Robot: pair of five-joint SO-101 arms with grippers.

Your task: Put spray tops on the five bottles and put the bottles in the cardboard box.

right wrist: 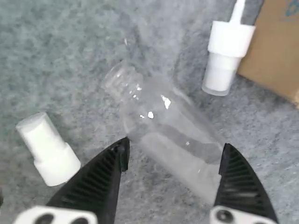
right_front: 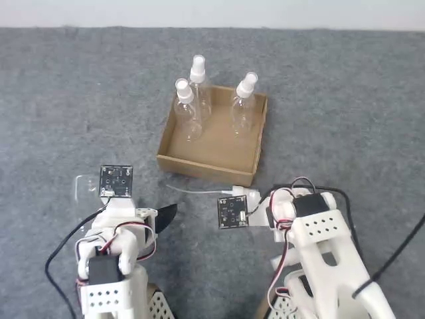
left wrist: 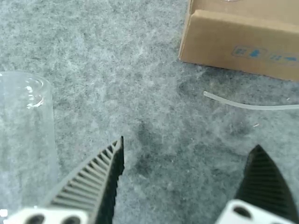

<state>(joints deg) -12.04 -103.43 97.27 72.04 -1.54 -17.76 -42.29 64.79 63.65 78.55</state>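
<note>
The cardboard box (right_front: 247,171) holds three clear bottles (right_front: 192,113) standing with white spray tops on. My right gripper (right wrist: 176,147) is open, its fingers either side of a topless clear bottle (right wrist: 163,135) lying on the carpet. Two loose spray tops flank that bottle: one (right wrist: 226,56) by the box wall (right wrist: 280,46), the other (right wrist: 46,149) off to the bottle's opposite side. My left gripper (left wrist: 187,154) is open over bare carpet. Another topless bottle (left wrist: 25,140) lies beside it, also seen as a clear bottle (right_front: 85,186) left of the left arm.
A thin dip tube (left wrist: 252,105) lies on the carpet in front of the box (left wrist: 243,42), running from the spray top (right_front: 244,193) near the right arm. Grey carpet covers the table, and a pale wall runs along the far edge.
</note>
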